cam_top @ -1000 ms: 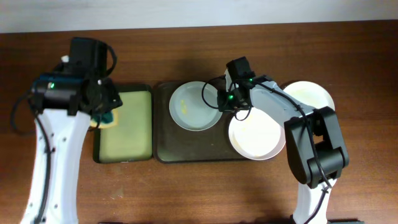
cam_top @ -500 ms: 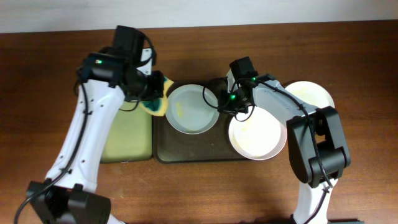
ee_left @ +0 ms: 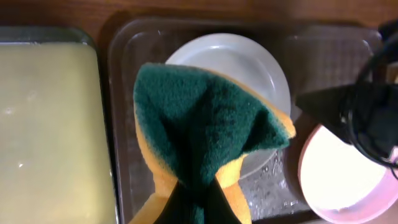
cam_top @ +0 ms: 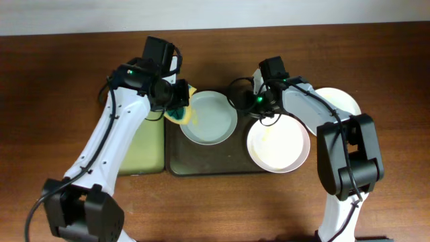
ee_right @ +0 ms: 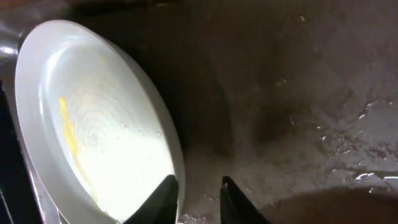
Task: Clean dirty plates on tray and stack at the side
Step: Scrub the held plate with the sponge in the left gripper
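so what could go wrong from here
1. The tray is wet, and the right gripper is only at the rim of the pale plate; scrubbing could slide it.
2. The pinkish plate lies partly over the tray's edge beside the right arm; a bump might tip it.
3. The sponge in the left gripper blocks much of that wrist's view.

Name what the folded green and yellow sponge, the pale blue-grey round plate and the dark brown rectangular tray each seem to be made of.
Folded green and yellow sponge: soft foam with a fibrous, matte scouring face. Pale blue-grey round plate: glossy glazed ceramic or melamine, judging by highlights. Dark brown rectangular tray: probably smooth plastic; wet sheen.
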Robot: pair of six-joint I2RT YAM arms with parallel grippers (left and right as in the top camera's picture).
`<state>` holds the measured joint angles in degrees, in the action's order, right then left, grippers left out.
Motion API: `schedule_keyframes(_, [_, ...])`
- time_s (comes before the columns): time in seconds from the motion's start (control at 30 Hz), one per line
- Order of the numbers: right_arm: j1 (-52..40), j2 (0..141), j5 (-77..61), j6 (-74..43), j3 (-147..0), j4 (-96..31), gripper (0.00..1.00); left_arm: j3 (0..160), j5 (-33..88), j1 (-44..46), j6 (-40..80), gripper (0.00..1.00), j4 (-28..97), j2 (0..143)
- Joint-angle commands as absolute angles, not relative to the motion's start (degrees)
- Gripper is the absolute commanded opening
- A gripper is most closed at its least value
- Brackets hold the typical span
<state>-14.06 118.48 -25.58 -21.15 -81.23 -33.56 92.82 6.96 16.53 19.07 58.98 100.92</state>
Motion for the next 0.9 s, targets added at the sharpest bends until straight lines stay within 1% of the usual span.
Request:
schedule_keyframes(0.0, [-14.28,118.45,-26.17,-19.70,-82.13,-33.36,0.24,88.84,6.07,16.47,23.11,0.00,53.98,102.30])
schedule_keyframes(0.07, [-14.35,118.45,-26.17,-19.68,-81.91,-33.34,0.24,87.96,6.02,16.47,23.07,0.00,53.25,103.74])
schedule_keyframes(0.13, [-15.40,118.45,-26.59,-16.05,-81.87,-33.12,0.24,87.96,6.00,16.58,23.07,0.00,53.10,105.49])
schedule_keyframes(0.2, [-16.62,118.45,-26.37,-15.20,-81.87,-33.28,0.24,87.96,6.00,16.56,23.09,0.00,53.08,106.17])
schedule_keyframes(0.27, [-17.58,118.45,-24.23,-15.22,-81.60,-32.51,0.18,87.96,4.91,16.56,23.09,0.00,52.88,106.17])
schedule_keyframes(0.33, [-17.82,118.61,-22.17,-15.22,-81.52,-32.58,0.16,87.96,4.67,16.58,23.09,0.00,52.88,106.19])
schedule_keyframes(0.53, [-18.04,119.02,-20.51,-15.25,-80.71,-32.14,0.15,87.94,4.67,16.56,23.09,0.00,52.38,106.19])
schedule_keyframes(0.6, [-18.04,119.44,-20.49,-15.25,-80.27,-32.12,0.11,87.94,4.64,16.58,23.09,0.00,52.51,106.19])
schedule_keyframes(0.87, [-18.06,120.05,-21.43,-15.27,-80.14,-32.12,0.11,87.94,4.64,16.58,23.09,0.00,52.51,106.19])
